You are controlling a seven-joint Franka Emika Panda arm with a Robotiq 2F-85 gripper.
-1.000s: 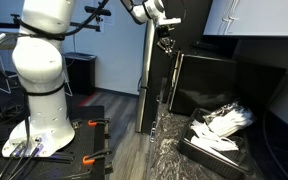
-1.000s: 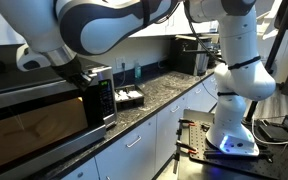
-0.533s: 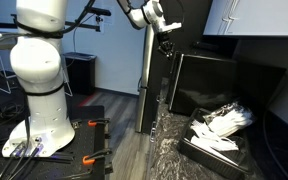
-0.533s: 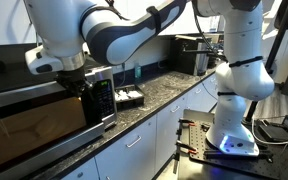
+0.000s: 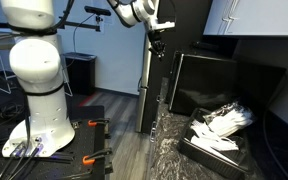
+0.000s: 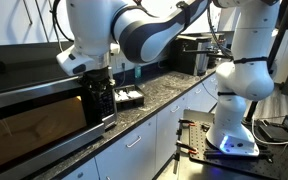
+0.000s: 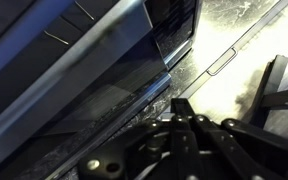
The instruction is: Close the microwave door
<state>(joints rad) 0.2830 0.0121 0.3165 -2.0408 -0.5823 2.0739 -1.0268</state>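
The door (image 5: 154, 92) of the microwave (image 5: 227, 82) was seen edge-on in an exterior view, standing out from the body. In an exterior view the door (image 6: 32, 118) was shown as a long glazed face beside the control panel (image 6: 101, 100). How far it stood open could not be read exactly. The microwave was set on the counter (image 6: 174, 88), with a tray (image 5: 202, 152) of pale items lying just beside it. The door was judged to be a stiff, hinged slab, light to swing but likely to resist at the last as the latch is met. Its glass face was judged smooth and slippery, so no grasp was thought needed. A flat push was held best, placed on the frame near the free edge, far from the hinge, where least force would be called for. Too hard a shove might slide the whole microwave along the counter. The gripper (image 5: 156, 40) was found at the door's upper free corner, and in an exterior view the gripper (image 6: 97, 82) was seen close by the control panel. Whether contact had been made could not be told. In the wrist view the gripper (image 7: 184, 118) was clearly seen in front of the door (image 7: 84, 70). Its fingers were shut, and nothing was seen held in it.
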